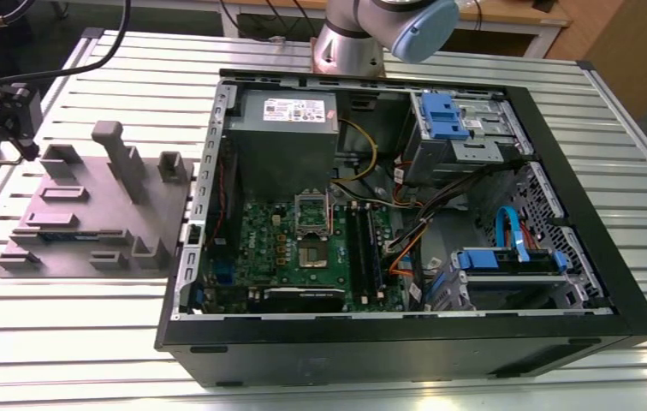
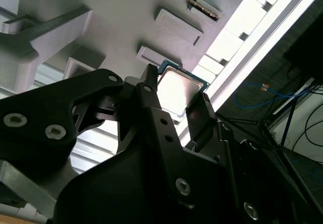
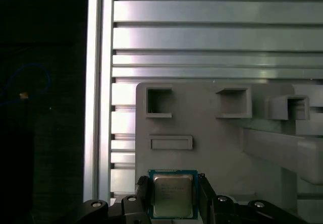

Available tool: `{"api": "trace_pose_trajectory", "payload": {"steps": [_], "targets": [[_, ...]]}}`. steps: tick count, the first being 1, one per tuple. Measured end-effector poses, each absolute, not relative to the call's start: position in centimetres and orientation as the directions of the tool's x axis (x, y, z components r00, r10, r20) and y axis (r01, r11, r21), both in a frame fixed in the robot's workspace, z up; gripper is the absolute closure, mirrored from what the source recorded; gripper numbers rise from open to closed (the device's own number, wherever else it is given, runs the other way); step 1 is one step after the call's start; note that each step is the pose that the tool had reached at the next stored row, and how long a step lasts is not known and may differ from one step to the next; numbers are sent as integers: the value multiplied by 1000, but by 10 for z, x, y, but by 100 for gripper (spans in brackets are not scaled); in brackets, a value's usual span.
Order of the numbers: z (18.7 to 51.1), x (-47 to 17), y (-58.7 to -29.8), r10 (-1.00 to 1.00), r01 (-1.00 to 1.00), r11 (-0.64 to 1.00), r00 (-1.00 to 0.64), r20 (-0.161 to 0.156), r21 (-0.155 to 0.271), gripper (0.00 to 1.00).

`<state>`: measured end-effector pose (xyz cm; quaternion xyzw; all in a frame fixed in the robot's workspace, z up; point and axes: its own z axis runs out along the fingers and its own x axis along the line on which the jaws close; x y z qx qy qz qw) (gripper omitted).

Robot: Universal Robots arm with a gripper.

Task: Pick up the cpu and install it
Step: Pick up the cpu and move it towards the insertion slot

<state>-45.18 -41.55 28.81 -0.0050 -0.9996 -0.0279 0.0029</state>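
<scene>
First wrist view: gripper [image 3: 172,180] clamps cpu [image 3: 172,198] in the air.
Its fingers [image 3: 143,187] press two opposite edges of the cpu, which is held up near the tray's corner.

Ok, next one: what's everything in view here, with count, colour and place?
table: one, silver, slatted.
computer case: one, black, open, mid-table.
motherboard: one, green, inside the case.
power supply: one, grey with white label, inside the case.
drive brackets: two, blue, inside the case.
cables: several, black, orange, yellow, blue, inside the case.
fixture: one, grey, posts and pockets, on the table at the exterior view's left of the case.
memory stick: one, dark, in a fixture slot.
cpu: one, silver top, green edge, held in the air by the tool.
arm: one, grey with pale blue cap, base beyond the case.
tool: one, black, holding the cpu.
</scene>
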Motion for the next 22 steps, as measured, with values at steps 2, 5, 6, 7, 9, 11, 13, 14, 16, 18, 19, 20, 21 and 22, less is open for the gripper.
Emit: {"api": "trace_pose_trajectory", "payload": {"steps": [2, 5, 6, 7, 9, 11, 13, 14, 16, 18, 19, 20, 21, 22], "targets": [[289, -452, -415, 10, 10, 998, -1000, 6, 56, 53], [289, -452, -415, 10, 10, 998, -1000, 6, 56, 53], [289, -452, -415, 10, 10, 998, -1000, 6, 56, 53], [289, -452, -415, 10, 10, 998, -1000, 6, 56, 53], [290, -452, -415, 10, 10, 998, -1000, 6, 56, 53], [290, -452, -415, 10, 10, 998, -1000, 6, 56, 53], [291, -452, -415, 10, 10, 998, -1000, 6, 56, 53], [291, -452, -415, 10, 10, 998, -1000, 6, 56, 53], [291, -452, -415, 10, 10, 998, -1000, 6, 56, 53], [292, -452, -415, 10, 10, 998, -1000, 6, 56, 53], [292, -452, -415, 10, 10, 998, -1000, 6, 56, 53], [292, -452, -415, 10, 10, 998, -1000, 6, 56, 53], [292, -452, -415, 10, 10, 998, -1000, 6, 56, 53], [293, -452, -415, 10, 10, 998, -1000, 6, 56, 53]]}}
